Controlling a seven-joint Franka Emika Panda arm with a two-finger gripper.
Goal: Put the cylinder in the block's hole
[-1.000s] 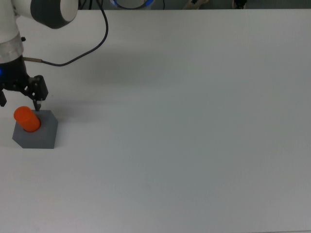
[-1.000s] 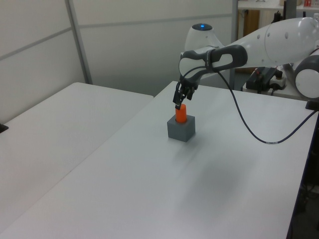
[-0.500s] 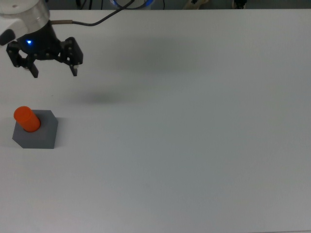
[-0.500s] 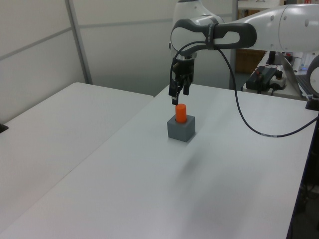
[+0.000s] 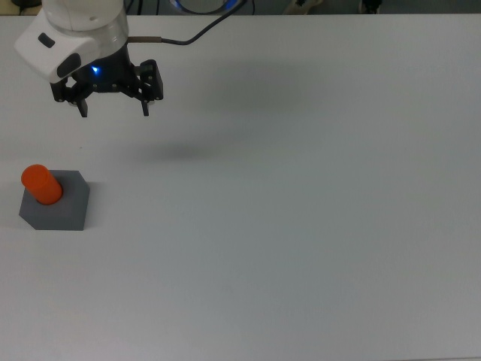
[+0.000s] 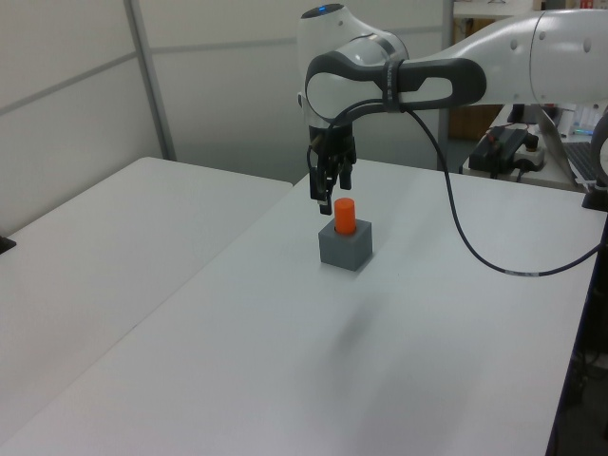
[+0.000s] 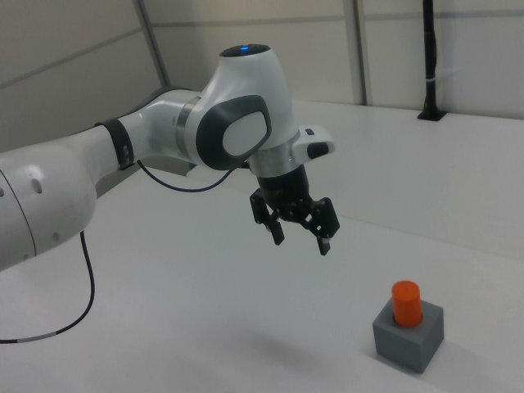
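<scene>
Cylinder [image 5: 40, 185] is seated upright in the block [image 5: 60, 207] hole, so the gripper [image 5: 114, 111] is held released, well clear of the block.

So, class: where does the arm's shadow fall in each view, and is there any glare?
Top view: a soft grey shadow on the table below the gripper. Left view: a faint smear nearer the camera than the block. Right view: a dim patch under the gripper. No glare in any view; the cylinder reads evenly lit.

Cylinder [image 5: 40, 185] base and hole hidden from you inside block [image 5: 60, 207]. Arm cut off at top view's upper edge, right view's left edge. Tabletop [image 5: 301, 226] runs past every frame.
</scene>
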